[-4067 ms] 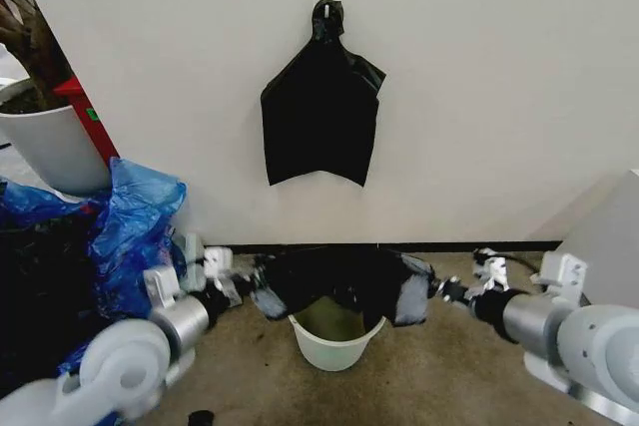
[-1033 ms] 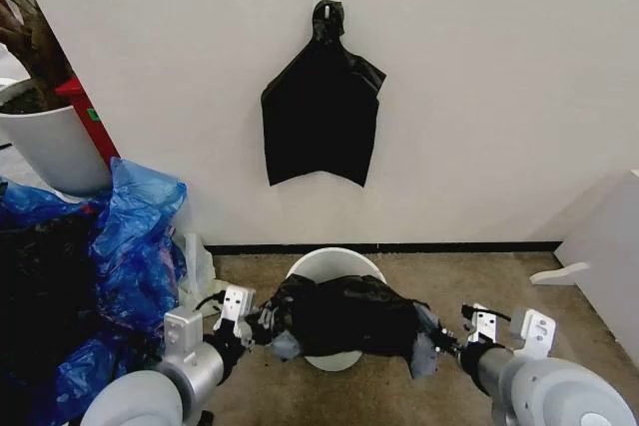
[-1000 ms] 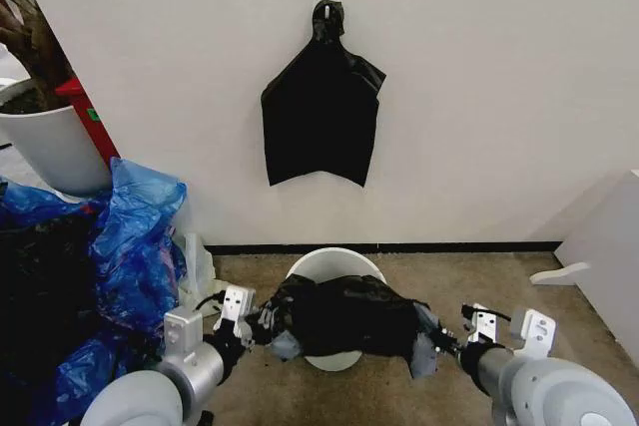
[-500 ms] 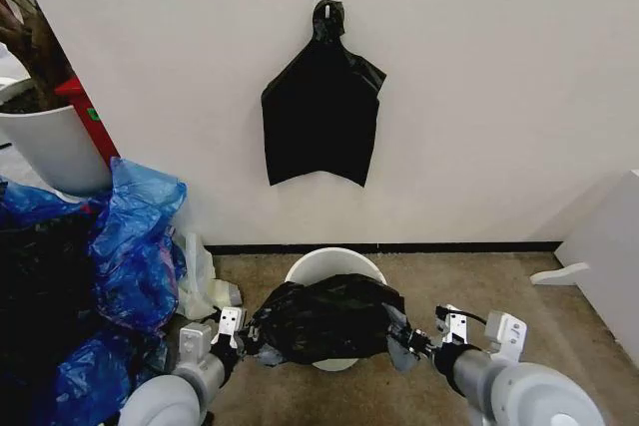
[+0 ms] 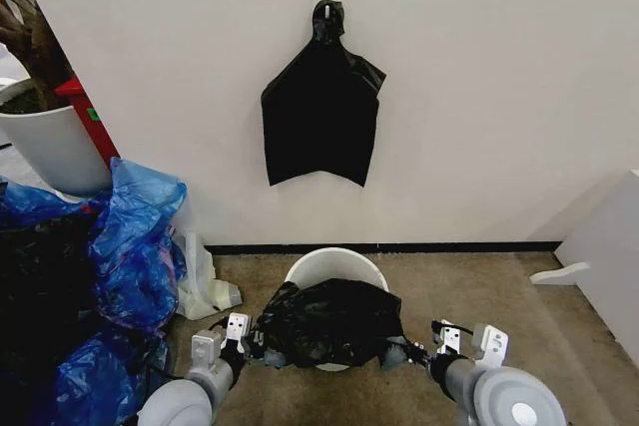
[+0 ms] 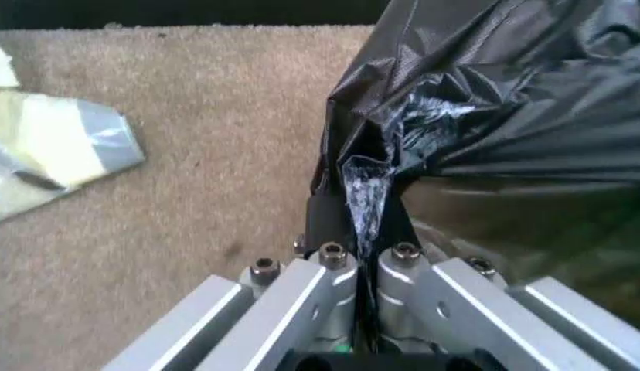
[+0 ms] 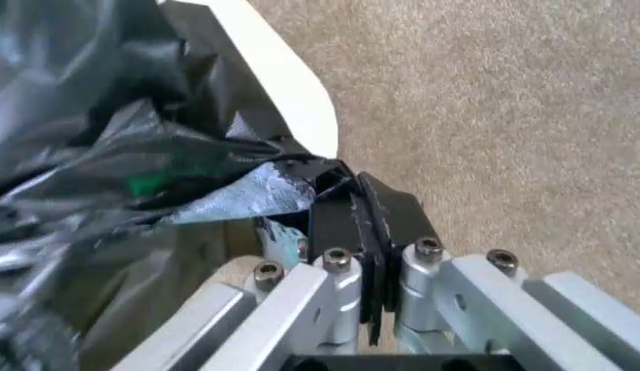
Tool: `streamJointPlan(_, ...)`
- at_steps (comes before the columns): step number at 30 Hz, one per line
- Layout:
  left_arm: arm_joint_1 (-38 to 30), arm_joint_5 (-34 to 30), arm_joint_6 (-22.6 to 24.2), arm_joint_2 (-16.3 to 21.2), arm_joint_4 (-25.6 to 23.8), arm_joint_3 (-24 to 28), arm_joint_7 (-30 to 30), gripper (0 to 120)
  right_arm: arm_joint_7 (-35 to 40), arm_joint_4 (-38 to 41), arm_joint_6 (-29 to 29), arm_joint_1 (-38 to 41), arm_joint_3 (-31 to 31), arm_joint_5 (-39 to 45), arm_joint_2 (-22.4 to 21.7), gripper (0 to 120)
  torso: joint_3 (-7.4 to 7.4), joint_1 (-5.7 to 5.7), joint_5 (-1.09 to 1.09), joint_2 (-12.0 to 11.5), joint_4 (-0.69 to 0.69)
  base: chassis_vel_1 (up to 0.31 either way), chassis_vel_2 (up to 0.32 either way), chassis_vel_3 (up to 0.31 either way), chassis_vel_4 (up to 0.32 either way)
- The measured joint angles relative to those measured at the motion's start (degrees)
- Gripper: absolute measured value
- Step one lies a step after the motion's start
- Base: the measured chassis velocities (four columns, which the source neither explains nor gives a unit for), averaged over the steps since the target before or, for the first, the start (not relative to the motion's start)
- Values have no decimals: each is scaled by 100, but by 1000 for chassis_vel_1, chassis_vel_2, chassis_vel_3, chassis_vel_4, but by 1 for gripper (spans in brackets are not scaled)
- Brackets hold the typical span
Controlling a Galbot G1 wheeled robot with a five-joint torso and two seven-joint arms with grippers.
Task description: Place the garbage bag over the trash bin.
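Note:
The garbage bag [image 5: 329, 321], black and crinkly, lies bunched over the near part of the trash bin [image 5: 336, 258], whose far white rim and inner wall stay uncovered. My left gripper [image 5: 263, 353] is shut on the bag's left edge, with the film pinched between its fingers [image 6: 325, 220]. On the other side, my right gripper [image 5: 401, 354] is shut on the bag's right edge. In the right wrist view its fingers [image 7: 387, 212] clamp a fold of the bag [image 7: 103, 131] just beside the bin's rim [image 7: 289, 89]. The bag [image 6: 505, 116] spreads away from the left gripper.
A second black bag [image 5: 321, 112] hangs from a wall hook above the bin. Blue plastic bags [image 5: 130, 236] and a white plant pot [image 5: 45, 147] crowd the left. A taped yellowish bundle [image 5: 205, 291] lies on the carpet. A white cabinet [image 5: 609, 256] stands at right.
Both grippers have dropped lower and drawn closer together and nearer to me, carrying the bag down onto the bin's near side. The bag is more bunched.

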Motion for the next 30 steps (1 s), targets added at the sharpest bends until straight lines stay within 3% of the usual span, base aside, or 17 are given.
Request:
streamJointPlan(3, -100, 201, -201, -167, 246, 68, 135, 0, -346, -176, 223, -2, -66, -348, 30, 0, 0, 0, 0, 0, 0, 0, 0, 0, 0)
streamJointPlan(8, -428, 1002, -1024, -552, 1112, 197, 565, 0, -1519, -541, 1033, -11, -183, -1421, 29, 0, 0, 0, -1, 0, -1, 0, 0, 0, 0)
streamJointPlan(11, -516, 1130, -1162, -604, 1249, 228, 647, 0, -1824, -660, 1289, -11, -215, -1728, 13, 0, 0, 0, -2, 0, 0, 0, 0, 0, 0)
streamJointPlan(16, -577, 1287, -1260, -581, 1278, 224, 774, 0, -2290, -885, 1835, -38, -290, -2331, 16, 0, 0, 0, -1, 0, 0, 0, 0, 0, 0)
streamJointPlan(30, -600, 1325, -1280, -541, 1272, 144, 894, 0, -2576, -1092, 2127, 2, -279, -2589, 15, 0, 0, 0, 0, 0, 0, 0, 0, 0, 0)
